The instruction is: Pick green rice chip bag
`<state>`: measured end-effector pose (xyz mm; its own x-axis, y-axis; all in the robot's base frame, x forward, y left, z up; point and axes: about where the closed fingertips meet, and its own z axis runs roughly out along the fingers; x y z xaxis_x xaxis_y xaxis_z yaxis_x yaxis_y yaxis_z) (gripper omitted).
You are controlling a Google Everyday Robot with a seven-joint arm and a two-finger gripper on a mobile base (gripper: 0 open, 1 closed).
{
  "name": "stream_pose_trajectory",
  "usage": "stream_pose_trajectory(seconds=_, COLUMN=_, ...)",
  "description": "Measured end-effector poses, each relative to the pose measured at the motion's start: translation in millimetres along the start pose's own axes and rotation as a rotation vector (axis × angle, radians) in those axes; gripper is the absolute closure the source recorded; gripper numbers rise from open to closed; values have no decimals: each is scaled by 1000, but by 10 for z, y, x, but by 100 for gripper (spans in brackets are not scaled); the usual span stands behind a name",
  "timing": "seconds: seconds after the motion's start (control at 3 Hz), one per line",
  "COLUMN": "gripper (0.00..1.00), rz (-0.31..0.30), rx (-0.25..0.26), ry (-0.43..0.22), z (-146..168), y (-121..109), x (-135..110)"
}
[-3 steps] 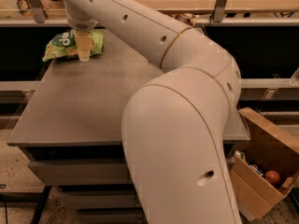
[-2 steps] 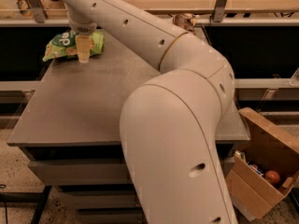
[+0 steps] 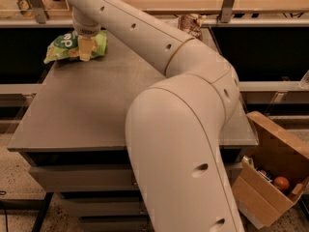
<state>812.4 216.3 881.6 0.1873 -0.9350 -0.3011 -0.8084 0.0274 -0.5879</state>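
The green rice chip bag (image 3: 63, 46) lies at the far left corner of the grey table (image 3: 96, 110). It is bright green with white lettering. My gripper (image 3: 85, 51) reaches down from the long cream arm onto the right part of the bag, over its upper face. The gripper covers the middle-right of the bag, and green shows on both sides of it.
A brown-and-cream snack bag (image 3: 190, 26) lies at the table's far edge, behind the arm. My large arm link (image 3: 178, 149) covers the table's right half. An open cardboard box (image 3: 273, 175) with small items stands on the floor at the right. Shelving runs along the back.
The gripper stays over the right part of the green bag. The arm has shifted only slightly, and the bag has not visibly moved.
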Motion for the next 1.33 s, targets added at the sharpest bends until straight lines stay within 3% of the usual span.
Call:
stream_pose_trajectory(seconds=0.67, gripper=61, rz=22, rx=-3, ry=-35, z=81, y=0, x=-26)
stream_pose_trajectory(seconds=1.33, gripper=53, rz=8, rx=-11, ry=-54, z=82, y=44, x=-79)
